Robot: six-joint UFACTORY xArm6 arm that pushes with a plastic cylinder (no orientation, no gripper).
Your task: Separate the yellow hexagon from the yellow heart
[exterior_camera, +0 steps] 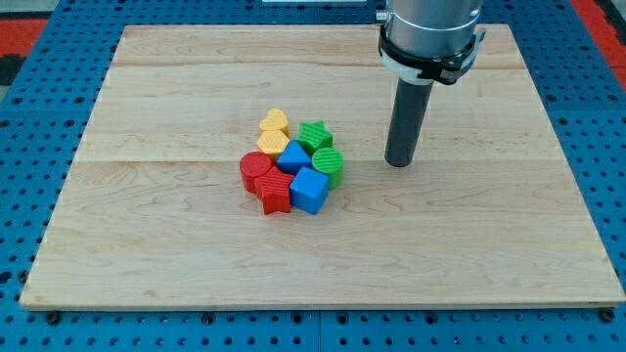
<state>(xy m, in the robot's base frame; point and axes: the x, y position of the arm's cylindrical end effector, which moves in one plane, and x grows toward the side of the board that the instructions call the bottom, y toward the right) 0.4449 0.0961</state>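
Observation:
The yellow heart (275, 120) sits at the top of a tight cluster of blocks near the board's middle. The yellow hexagon (273, 142) lies just below it, touching it. My tip (398, 162) stands on the board to the right of the cluster, about 60 pixels right of the green blocks and apart from every block.
The cluster also holds a green star (315, 134), a green round block (329, 164), a blue block (294, 155), a blue cube (310, 189), a red round block (256, 172) and a red star (276, 194). The wooden board (147, 225) lies on a blue pegboard.

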